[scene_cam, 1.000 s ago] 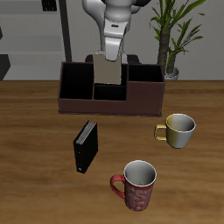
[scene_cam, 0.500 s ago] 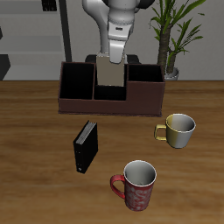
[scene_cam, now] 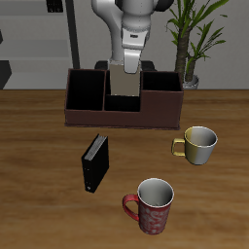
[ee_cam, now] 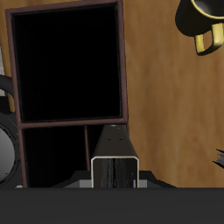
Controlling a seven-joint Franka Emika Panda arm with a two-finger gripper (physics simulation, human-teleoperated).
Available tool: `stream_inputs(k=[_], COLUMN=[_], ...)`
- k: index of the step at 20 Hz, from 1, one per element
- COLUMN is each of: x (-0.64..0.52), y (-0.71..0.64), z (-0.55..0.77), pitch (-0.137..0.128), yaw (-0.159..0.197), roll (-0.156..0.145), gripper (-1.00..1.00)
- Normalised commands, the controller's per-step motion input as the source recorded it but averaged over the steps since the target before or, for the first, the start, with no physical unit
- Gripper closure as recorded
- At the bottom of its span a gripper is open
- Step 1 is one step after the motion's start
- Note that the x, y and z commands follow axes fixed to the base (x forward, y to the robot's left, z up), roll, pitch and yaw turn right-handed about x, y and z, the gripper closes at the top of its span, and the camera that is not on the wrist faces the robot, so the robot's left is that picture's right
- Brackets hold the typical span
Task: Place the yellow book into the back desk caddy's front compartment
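My gripper is shut on the yellow book, a thin grey-tan book held upright by its upper end. The book hangs over the middle section of the back desk caddy, a long dark reddish-brown box with black bins. Its lower edge is at about the height of the caddy's rim, above the small front compartment. In the wrist view the book shows edge-on in front of the caddy's dividers, with a wide black bin beyond it. Whether the book touches the caddy cannot be told.
A black book stands on the table in front of the caddy. A gold mug sits beside it and also shows in the wrist view. A red patterned mug stands near the front edge. A potted plant stands behind the caddy.
My gripper with the yellow book has shifted slightly sideways and a little lower over the caddy's middle section. Nothing else has moved.
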Motion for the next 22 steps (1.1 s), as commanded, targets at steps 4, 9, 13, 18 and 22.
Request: stream_inputs(k=[4, 9, 13, 18, 22], x=[-0.10, -0.09, -0.14, -0.09, -0.01], y=[0.16, 0.05, -0.04, -0.05, -0.04], z=[-0.10, -0.12, -0.03, -0.14, -0.13], pitch=[0.029, 0.034, 0.013, 0.021, 0.018], yaw=[0.000, -0.001, 0.009, 0.004, 0.008], roll=[0.010, -0.033, -0.016, -0.016, -0.006], gripper=[1.00, 1.00, 1.00, 1.00, 1.00])
